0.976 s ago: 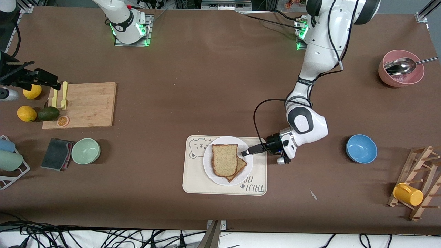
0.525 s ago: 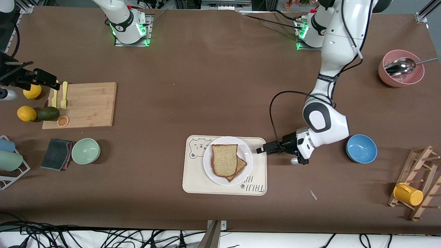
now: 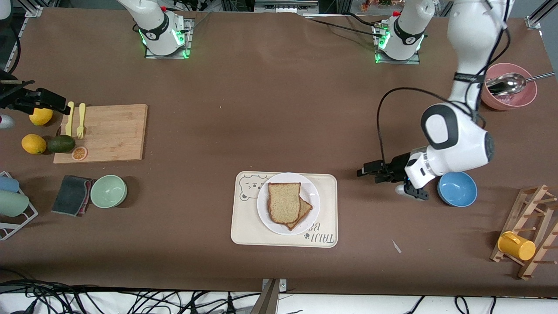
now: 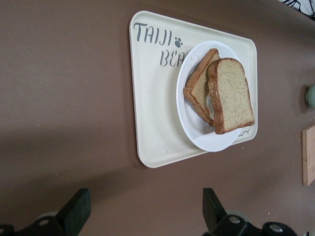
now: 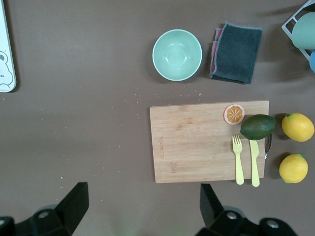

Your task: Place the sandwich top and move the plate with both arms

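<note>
Sandwich top (image 3: 284, 202): light brown, speckled, darker crust; plate (image 3: 312, 192): plain white; tray (image 3: 244, 226): cream, bear print, grey lettering; bowls: blue (image 3: 457, 188), pale green (image 3: 108, 191), pink (image 3: 508, 98); table (image 3: 270, 109): brown.

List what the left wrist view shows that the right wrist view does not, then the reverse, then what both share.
Only the left wrist view: the white plate with the bread slice lying on a second slice, and the lettering on the cream tray.

Only the right wrist view: the green bowl whole, the dark cloth, the fork and knife, the avocado, the orange slice, two lemons.

Both: the brown table, part of the tray, the cutting board, and each view's own open gripper, left and right.
</note>
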Available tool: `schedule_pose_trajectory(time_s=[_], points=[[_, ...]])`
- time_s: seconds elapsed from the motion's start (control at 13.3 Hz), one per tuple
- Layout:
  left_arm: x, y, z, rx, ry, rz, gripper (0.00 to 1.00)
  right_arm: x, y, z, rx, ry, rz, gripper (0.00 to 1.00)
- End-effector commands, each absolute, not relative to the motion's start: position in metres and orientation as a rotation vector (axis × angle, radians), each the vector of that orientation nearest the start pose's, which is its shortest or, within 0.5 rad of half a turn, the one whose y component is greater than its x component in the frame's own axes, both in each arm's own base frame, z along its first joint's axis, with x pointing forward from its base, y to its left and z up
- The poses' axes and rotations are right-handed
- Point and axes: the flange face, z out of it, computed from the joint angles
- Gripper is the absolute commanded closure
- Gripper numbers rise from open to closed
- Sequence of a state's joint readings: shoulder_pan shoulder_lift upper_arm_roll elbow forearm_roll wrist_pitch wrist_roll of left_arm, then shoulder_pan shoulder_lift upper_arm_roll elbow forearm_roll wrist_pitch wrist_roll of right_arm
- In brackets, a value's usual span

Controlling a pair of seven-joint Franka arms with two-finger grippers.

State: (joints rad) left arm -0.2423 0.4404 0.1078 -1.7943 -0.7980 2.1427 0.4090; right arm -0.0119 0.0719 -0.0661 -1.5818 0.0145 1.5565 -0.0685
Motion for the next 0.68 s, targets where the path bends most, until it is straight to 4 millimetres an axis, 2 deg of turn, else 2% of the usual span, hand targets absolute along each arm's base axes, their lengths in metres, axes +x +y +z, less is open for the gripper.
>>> schedule_pose_trajectory(time_s=[0.0, 0.15, 0.6], points=[[0.613, -0.118, 0.362, 2.643, -0.108, -0.089, 0.00, 0.574, -0.044, 0.594, -3.125, 0.003, 0.106, 0.00], [0.600, -0.118, 0.395, 2.735, -0.125, -0.144, 0.00, 0.574, -0.042, 0.595, -3.126, 0.000, 0.101, 0.00], [0.577, -0.074, 0.467, 2.948, -0.254, -0.252, 0.00, 0.575, -0.039, 0.595, -3.125, -0.007, 0.097, 0.00]])
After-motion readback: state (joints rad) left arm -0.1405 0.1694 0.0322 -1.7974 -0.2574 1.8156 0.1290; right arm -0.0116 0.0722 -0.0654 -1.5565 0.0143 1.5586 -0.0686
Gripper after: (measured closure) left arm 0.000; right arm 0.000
